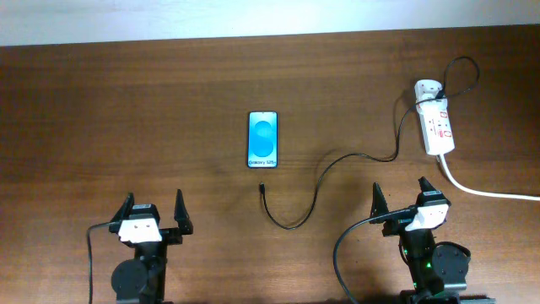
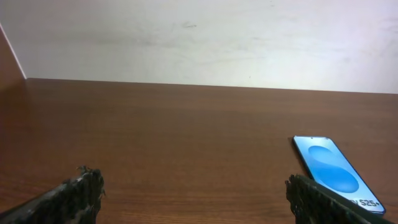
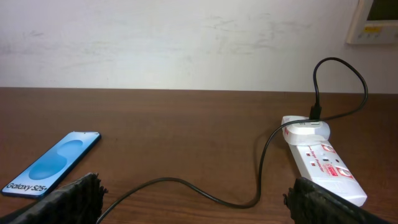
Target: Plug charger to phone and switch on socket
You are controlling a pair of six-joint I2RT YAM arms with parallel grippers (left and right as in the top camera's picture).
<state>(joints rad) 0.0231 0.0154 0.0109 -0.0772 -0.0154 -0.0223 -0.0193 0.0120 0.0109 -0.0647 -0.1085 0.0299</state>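
Observation:
The phone (image 1: 263,138) lies flat mid-table, its blue screen lit; it also shows in the left wrist view (image 2: 333,171) and the right wrist view (image 3: 53,163). The charger's thin black cable (image 1: 325,173) runs from a white plug adapter (image 1: 428,88) seated in the socket (image 1: 438,127) at the far right, curving down to a loose connector tip (image 1: 262,187) just below the phone. The cable (image 3: 205,193) and the socket (image 3: 323,165) show in the right wrist view. My left gripper (image 1: 153,214) is open and empty at the near left. My right gripper (image 1: 406,201) is open and empty, near the socket.
The socket's thick white cord (image 1: 489,193) trails off the right edge. A pale wall (image 2: 199,37) borders the table's far side. Bare wood lies between my left gripper and the phone.

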